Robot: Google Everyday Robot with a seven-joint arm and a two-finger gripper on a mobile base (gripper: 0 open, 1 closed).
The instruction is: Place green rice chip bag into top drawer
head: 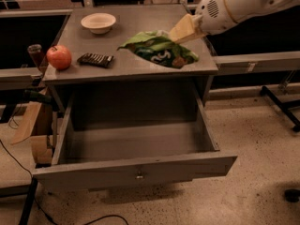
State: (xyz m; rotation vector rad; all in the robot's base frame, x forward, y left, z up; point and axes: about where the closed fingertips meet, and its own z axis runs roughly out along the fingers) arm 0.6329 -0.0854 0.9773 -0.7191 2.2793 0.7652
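Observation:
The green rice chip bag [158, 50] is crinkled bright green foil and hangs over the right half of the grey table top [140, 18], its lower edge close to the surface. My gripper [177, 34], with yellowish fingers [186, 27] on a white arm, comes in from the upper right and is shut on the bag's right upper end. The top drawer [136, 170] is pulled fully open below the table top. Its inside shows nothing in it, and a small keyhole sits in the middle of its front panel.
A red apple [59, 56], a small dark ridged bar [95, 59] and a white bowl [98, 22] sit on the left half of the table top. Cardboard pieces [33, 121] and a cable lie at the left. Metal frame legs [281, 102] stand on the floor at the right.

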